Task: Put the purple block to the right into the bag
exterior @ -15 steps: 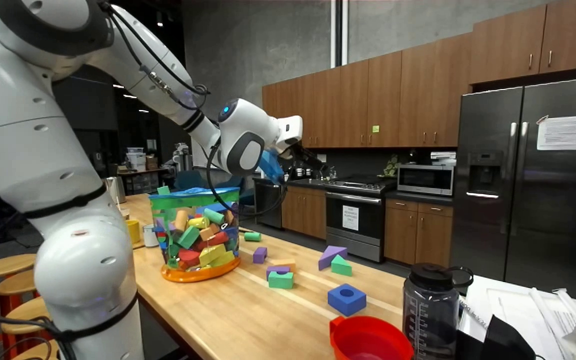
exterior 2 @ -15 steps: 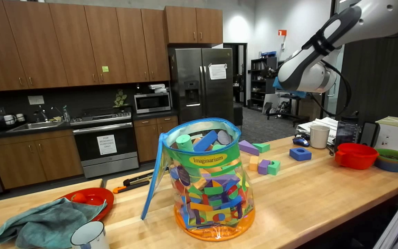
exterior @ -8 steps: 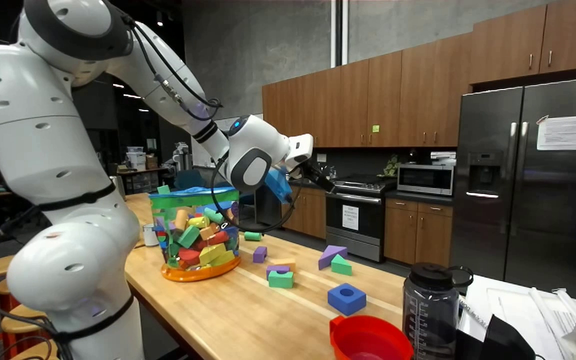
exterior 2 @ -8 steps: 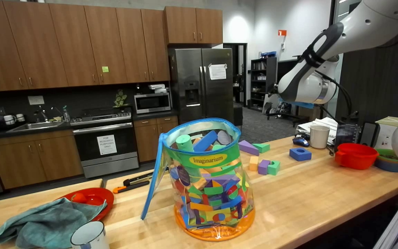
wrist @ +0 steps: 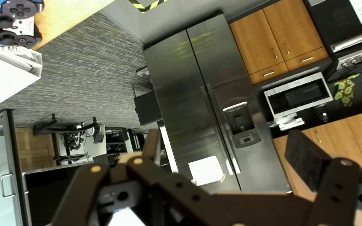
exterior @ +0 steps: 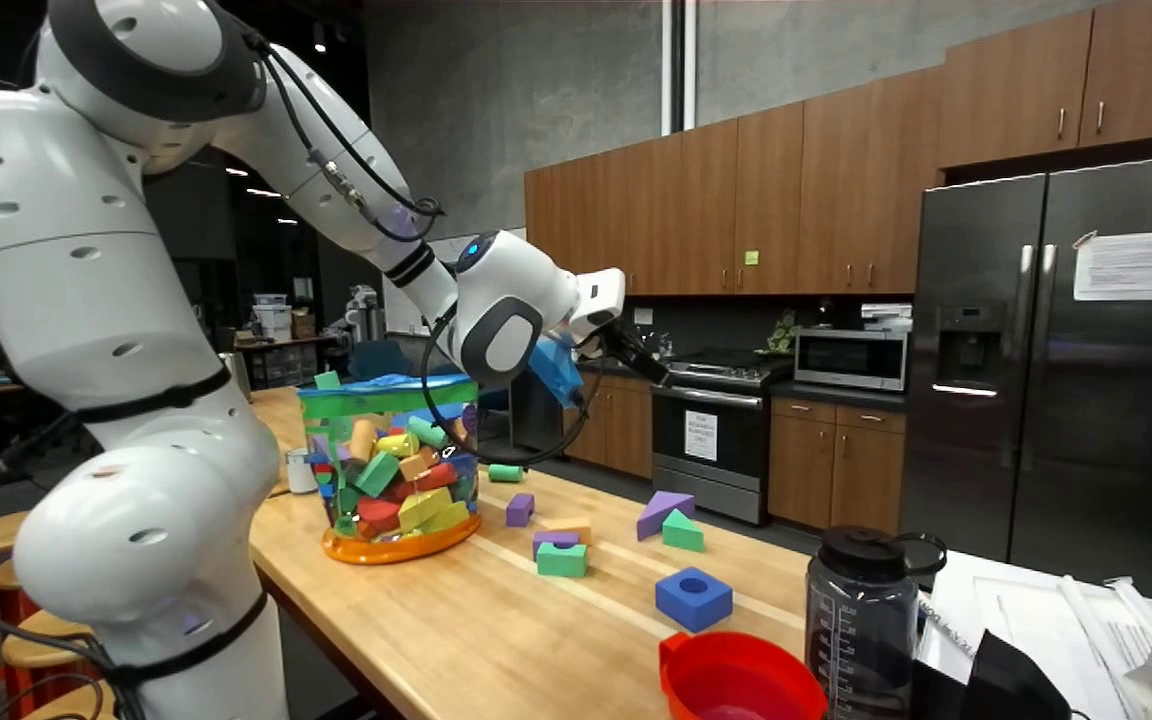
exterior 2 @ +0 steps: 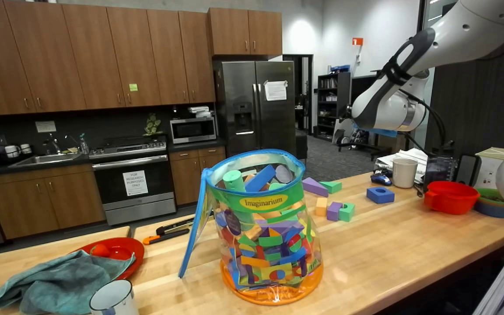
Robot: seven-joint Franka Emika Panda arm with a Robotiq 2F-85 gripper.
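A small purple block (exterior 2: 334, 211) lies on the table beside a light green block (exterior 2: 347, 212); it also shows behind the green block in an exterior view (exterior: 555, 539). Another small purple block (exterior: 520, 510) lies nearer the bag, and a purple triangular block (exterior: 665, 513) lies farther off; the triangle also shows in an exterior view (exterior 2: 314, 187). The clear bag (exterior 2: 264, 202), full of coloured blocks, stands open-topped on the table; it shows in an exterior view too (exterior: 391, 398). My gripper (wrist: 229, 153) is open and empty, high above the table (exterior: 651, 368). The wrist view shows no blocks.
A blue block with a hole (exterior: 694, 598), a red bowl (exterior: 742, 680) and a dark bottle (exterior: 861, 625) stand along the table. An orange block (exterior 2: 321, 206) and a green triangle (exterior 2: 331, 187) lie near the purple ones. A red plate (exterior 2: 129, 253) and cloth (exterior 2: 59, 280) lie beyond the bag.
Between one second and half a second ago the arm came down and moved a little away from the bag. Since then it has stayed still. The blocks and bag have not moved.
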